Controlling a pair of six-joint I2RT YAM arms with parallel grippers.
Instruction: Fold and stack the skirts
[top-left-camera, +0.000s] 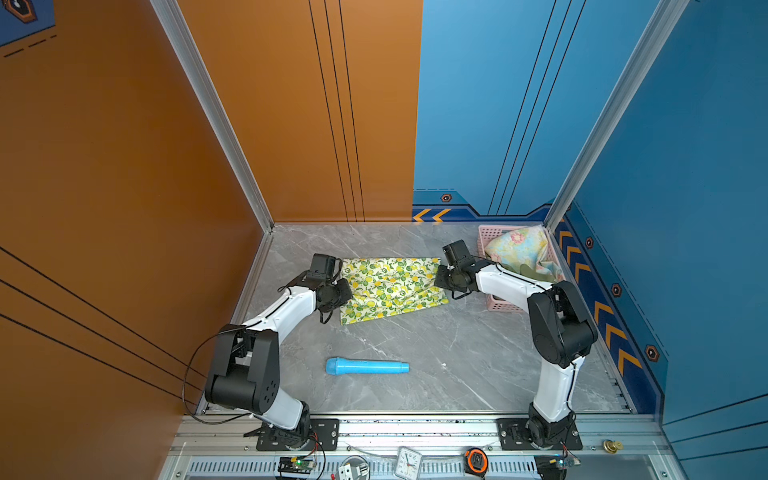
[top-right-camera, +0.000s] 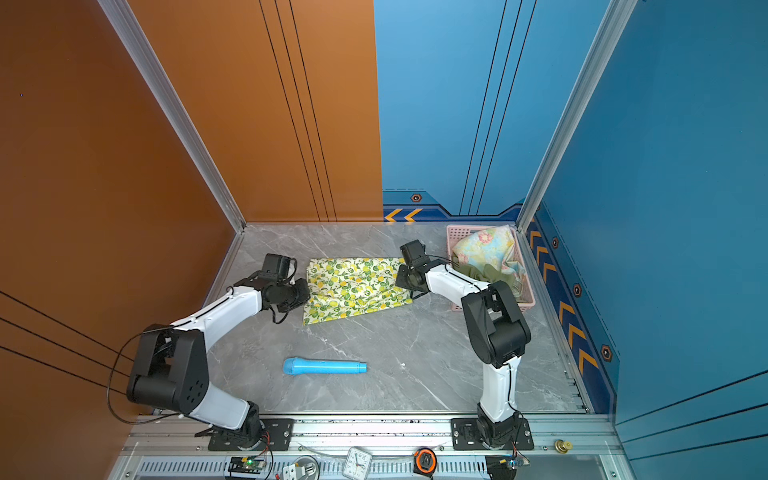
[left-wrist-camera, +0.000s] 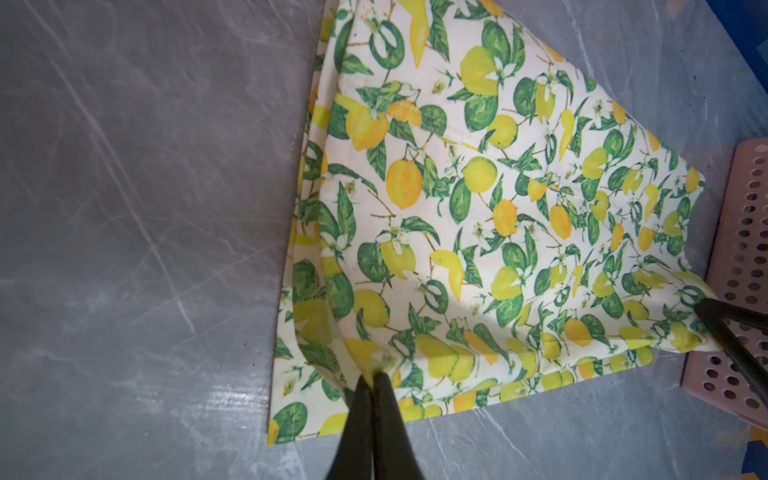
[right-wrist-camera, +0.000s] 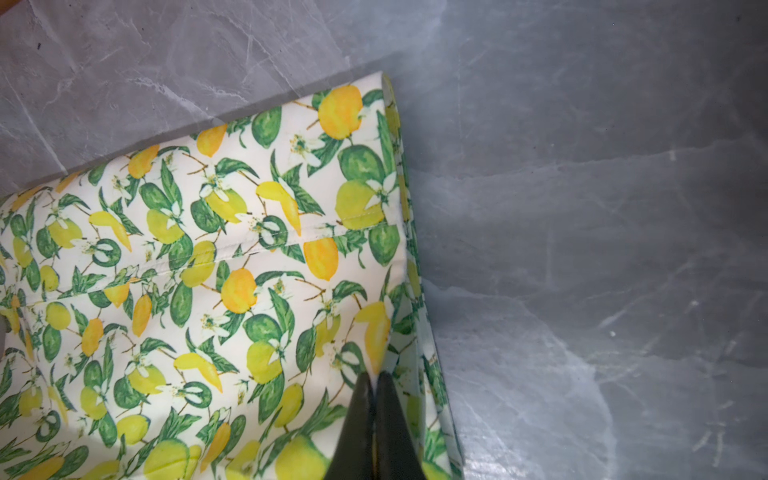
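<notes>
The lemon-print skirt lies spread flat on the grey marble table in both top views. My left gripper is at its left edge. In the left wrist view that gripper is shut, pinching a raised fold of the skirt. My right gripper is at the skirt's right edge. There it is shut on the cloth near its hem. The pastel flowered skirt and the olive green skirt sit crumpled in the basket.
The pink lattice basket stands in the back right corner, close behind my right arm. A blue cylinder lies on the table in front of the skirt. Walls close the left, back and right sides.
</notes>
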